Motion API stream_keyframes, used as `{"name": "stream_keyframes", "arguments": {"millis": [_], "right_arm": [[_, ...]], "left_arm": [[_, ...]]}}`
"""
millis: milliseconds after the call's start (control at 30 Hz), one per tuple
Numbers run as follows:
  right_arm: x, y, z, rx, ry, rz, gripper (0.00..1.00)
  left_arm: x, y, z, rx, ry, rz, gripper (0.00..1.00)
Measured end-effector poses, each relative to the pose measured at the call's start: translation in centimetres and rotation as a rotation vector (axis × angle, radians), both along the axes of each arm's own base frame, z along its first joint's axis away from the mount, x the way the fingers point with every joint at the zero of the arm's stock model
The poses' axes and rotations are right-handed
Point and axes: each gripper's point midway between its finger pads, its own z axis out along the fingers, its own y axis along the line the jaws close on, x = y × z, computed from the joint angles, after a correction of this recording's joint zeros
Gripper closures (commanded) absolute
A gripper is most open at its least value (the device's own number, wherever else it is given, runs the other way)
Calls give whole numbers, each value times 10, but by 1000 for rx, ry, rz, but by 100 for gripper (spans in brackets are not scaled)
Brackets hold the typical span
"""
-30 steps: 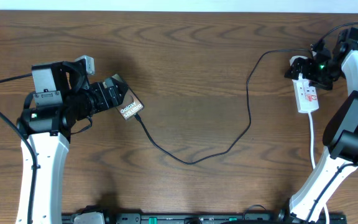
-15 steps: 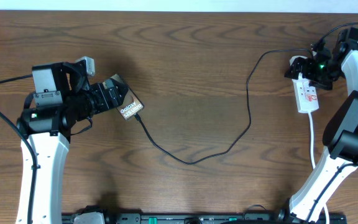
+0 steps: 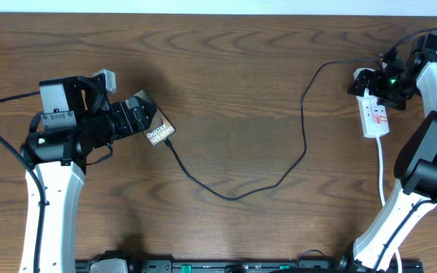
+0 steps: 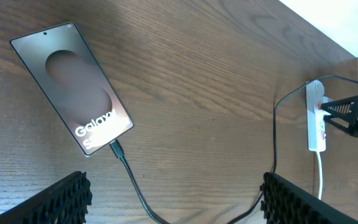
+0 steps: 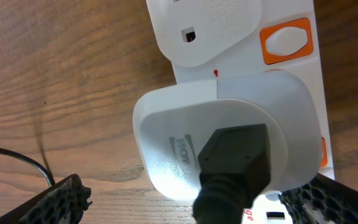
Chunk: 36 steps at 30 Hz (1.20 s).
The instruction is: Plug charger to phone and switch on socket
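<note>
— Has anything moved in the last second?
— Nothing. Both arms and the charger point(image 3: 237, 196) lie exactly as before. The phone point(image 4: 73, 87) sits left of centre on the bench point(image 3: 234, 68), with the cable tip seated in its lower edge.
— And the socket point(image 3: 374, 114)?
— It's in the upper right of the overhead view, with the plug point(image 5: 222, 143) in it. The right pincer point(image 5: 197, 202) hovers there, fingers wide on either side of the plug, gripping nothing. Over the phone, the left pincer point(image 4: 179, 205) is equally wide and empty.
— So what's left?
— Probably only an orange switch point(image 5: 286, 40). I can't tell whether it's on. The stillness looks like lining up for a press.
</note>
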Motion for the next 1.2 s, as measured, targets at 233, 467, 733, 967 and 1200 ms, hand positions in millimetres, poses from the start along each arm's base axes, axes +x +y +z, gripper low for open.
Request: {"name": "stream_keyframes", "arguments": {"millis": [233,467,733,967,1200], "right_arm": [[0,-1,0,8,1,-21,1],[0,-5,6,78,-3,-41,1],[4,-13,12,82,0,-54,1],[3,-21,13,47,11,-64,1],[2,-21,13,44,15,-65,1]], "left_arm": [[0,0,0,0,0,0,14],[0,0,0,0,0,0,14],[0,0,0,0,0,0,14],[0,0,0,0,0,0,14],[0,0,0,0,0,0,14]]}}
